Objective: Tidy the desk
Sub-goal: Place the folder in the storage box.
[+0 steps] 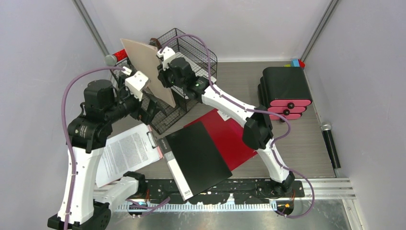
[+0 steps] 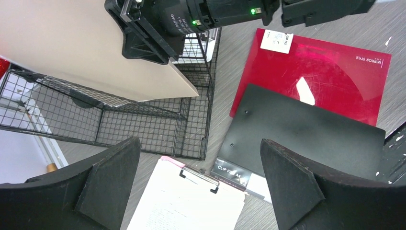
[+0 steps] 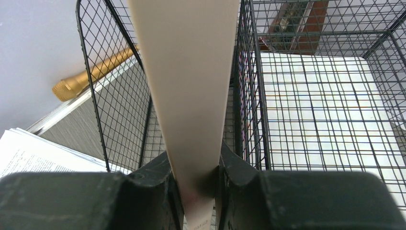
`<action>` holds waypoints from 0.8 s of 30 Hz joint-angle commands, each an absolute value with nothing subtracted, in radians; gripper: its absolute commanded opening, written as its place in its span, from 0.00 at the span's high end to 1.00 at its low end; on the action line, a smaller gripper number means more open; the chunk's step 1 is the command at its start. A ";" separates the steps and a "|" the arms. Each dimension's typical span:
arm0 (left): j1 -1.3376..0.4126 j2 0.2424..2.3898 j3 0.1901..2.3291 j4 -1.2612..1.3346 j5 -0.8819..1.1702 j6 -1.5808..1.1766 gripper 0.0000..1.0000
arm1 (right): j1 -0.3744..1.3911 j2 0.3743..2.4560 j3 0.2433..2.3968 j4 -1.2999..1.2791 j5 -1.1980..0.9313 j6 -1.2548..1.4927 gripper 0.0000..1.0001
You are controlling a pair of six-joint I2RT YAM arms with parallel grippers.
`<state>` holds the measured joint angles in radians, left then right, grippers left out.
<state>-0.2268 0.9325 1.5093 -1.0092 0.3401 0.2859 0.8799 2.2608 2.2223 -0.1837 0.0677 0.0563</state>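
Clearly, we are in the step of filing one item: the right end effector (image 3: 194, 179) is clamped on the side edge of a beige board (image 1: 143, 67), with a finger pressing on each face. The board stands on edge, tilted, above the left part of the wire rack (image 1: 191, 48). In the right wrist view it is to the left of a mesh wall between two compartments, and we cannot tell which of them it is meant for. The left end effector (image 2: 198, 142) has its fingers wide apart and holds nothing. It hangs just beside the rack, on its near side.

The tabletop (image 1: 306, 143) lies under both arms. It carries the rack at the back left and a drawer unit (image 1: 286, 88) at the back right. Near the front edge lie a clipboard (image 1: 127, 153), a black file (image 1: 198, 155) and a red folder (image 1: 230, 136). The file partly covers the folder.

We judge the task to be far from finished, because these three flat items are not yet put away. The next move, as we see it, calls for keeping the board clear of the mesh wall and lowering it straight into a compartment. Only then should the grip be released. A risk is that the board's edge catches on the wire.
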 commanded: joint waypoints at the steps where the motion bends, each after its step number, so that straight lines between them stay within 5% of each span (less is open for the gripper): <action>1: -0.221 0.942 1.509 -0.930 0.346 0.262 0.00 | 0.890 2.116 2.203 -0.039 0.110 0.065 1.00; 24: -0.221 0.958 1.537 -0.894 0.358 0.255 0.00 | 0.916 2.241 2.174 0.323 0.146 -0.051 1.00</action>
